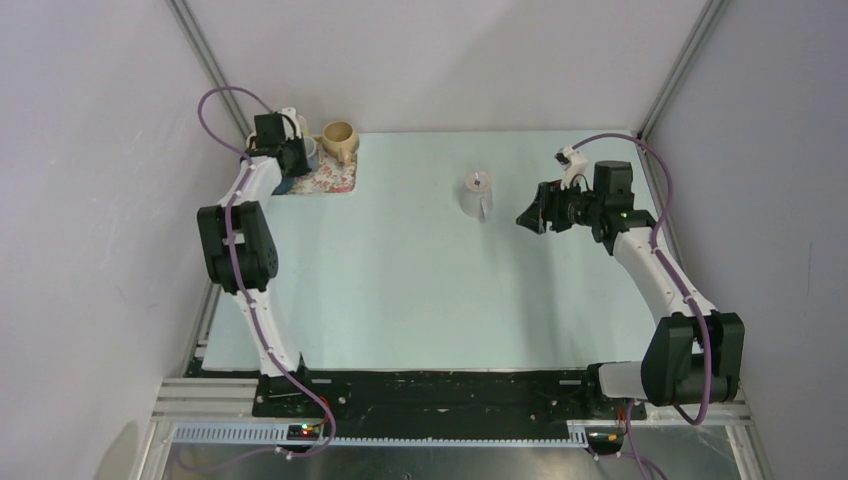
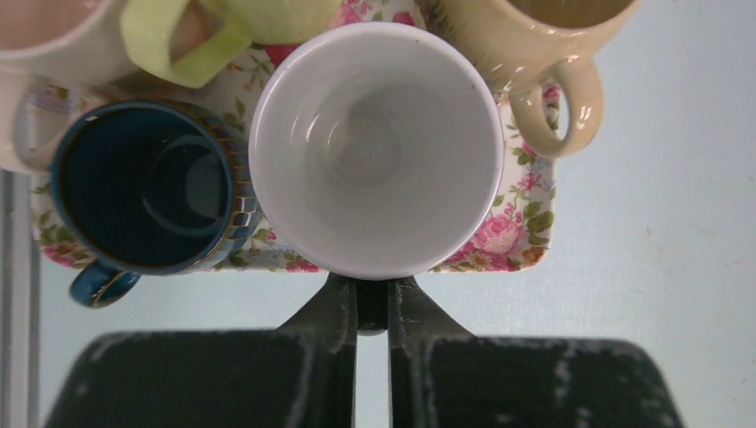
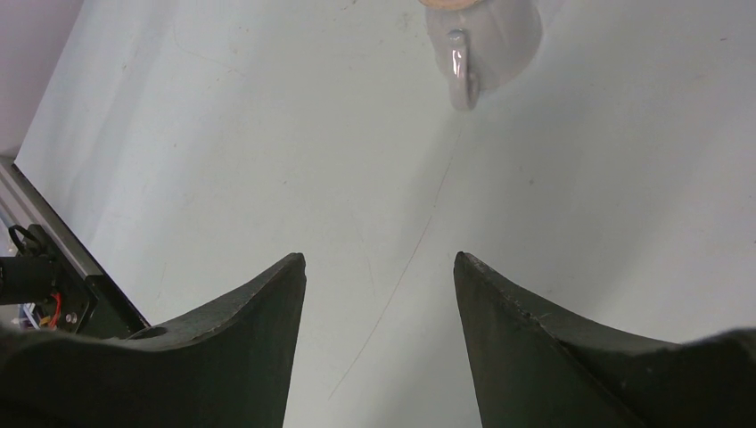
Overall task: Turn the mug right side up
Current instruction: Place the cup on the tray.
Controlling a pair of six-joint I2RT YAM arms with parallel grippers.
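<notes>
The mug [image 1: 478, 195] stands on the bench [image 1: 400, 300] near the middle of the far edge, apparently base up. Its handle is turned toward the right jaws. The right jaws are apart, empty, aimed at the mug and clear of it. The left jaws hold a white cup by its handle over the floral tray [image 2: 526, 223] in the far left corner. The tray holds a blue cup [image 2: 143, 187], a cream cup [image 2: 535, 36] and others, all upright and empty.

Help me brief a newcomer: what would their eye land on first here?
A lone grey mug stands upside down mid-table, with the open right gripper facing it from the right, apart from it. At the far left corner, the left gripper holds a white cup over a floral tray crowded with upright mugs.
</notes>
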